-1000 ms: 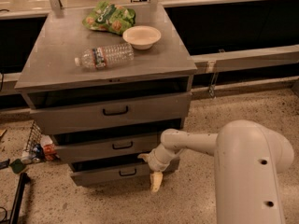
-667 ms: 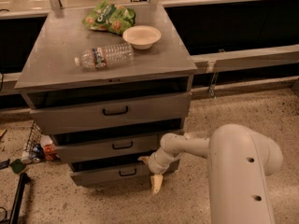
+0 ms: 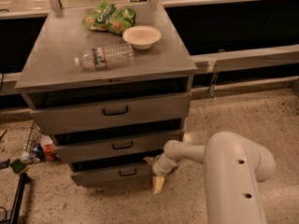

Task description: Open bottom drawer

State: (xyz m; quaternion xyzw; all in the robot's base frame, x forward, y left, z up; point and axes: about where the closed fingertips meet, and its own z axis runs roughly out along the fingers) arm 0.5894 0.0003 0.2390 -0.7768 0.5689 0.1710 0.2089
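The bottom drawer is the lowest and narrowest grey front of the cabinet, with a small black bar handle. It stands slightly proud of the cabinet, with a dark gap above it. My gripper is at the drawer's right end, low near the floor. One pale finger points down past the drawer's lower right corner. The white arm reaches in from the lower right.
The middle drawer and top drawer sit above. On the cabinet top lie a plastic bottle, a white bowl and a green chip bag. A wire basket with cans stands at the left.
The arm's large white body has shifted left and nearer the cabinet. The gripper stays at the drawer's right end. The drawer looks unmoved.
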